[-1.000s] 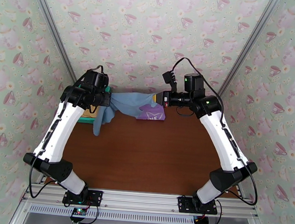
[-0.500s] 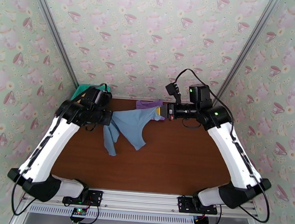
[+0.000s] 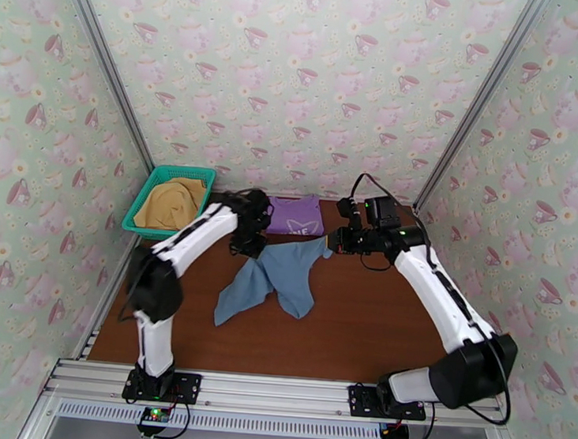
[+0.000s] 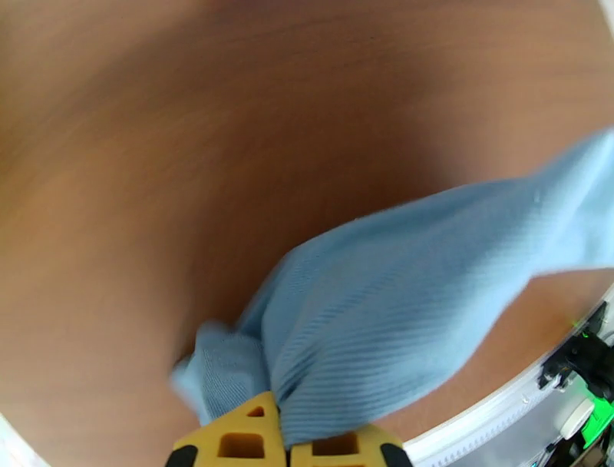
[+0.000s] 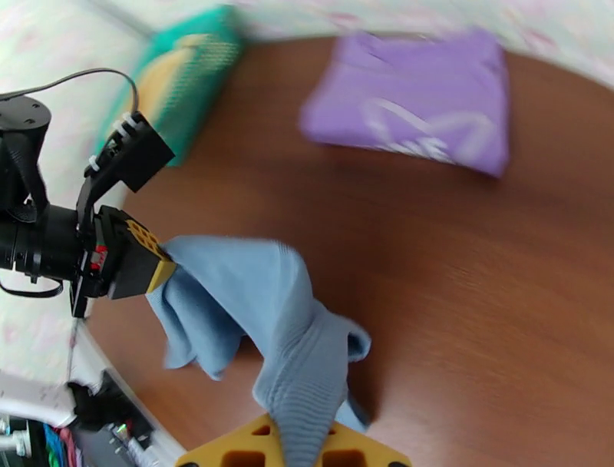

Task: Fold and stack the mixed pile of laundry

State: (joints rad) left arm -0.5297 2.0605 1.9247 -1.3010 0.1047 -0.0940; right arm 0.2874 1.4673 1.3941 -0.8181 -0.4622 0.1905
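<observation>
The grey-blue garment (image 3: 281, 275) hangs stretched between both grippers over the middle of the table, and its lower folds trail onto the wood. My left gripper (image 3: 257, 250) is shut on its left corner, my right gripper (image 3: 331, 245) on its right corner. In the left wrist view the yellow fingertips (image 4: 253, 442) pinch ribbed blue cloth (image 4: 399, 307). The right wrist view has the blue cloth (image 5: 261, 307) running from my fingers to the left gripper (image 5: 165, 265). The lilac-purple shirt (image 3: 293, 214) lies folded at the back. The mustard-yellow garment (image 3: 171, 202) sits in the basket.
The teal mesh basket (image 3: 142, 208) stands at the back left corner, also seen as the basket (image 5: 203, 57) in the right wrist view, with the purple shirt (image 5: 414, 123) to its right. Bare brown table (image 3: 361, 324) lies in front. Patterned walls close three sides.
Both grippers have carried the grey-blue garment from the back of the table toward the middle and lower. The left arm swung right, away from the basket. The purple shirt stayed put.
</observation>
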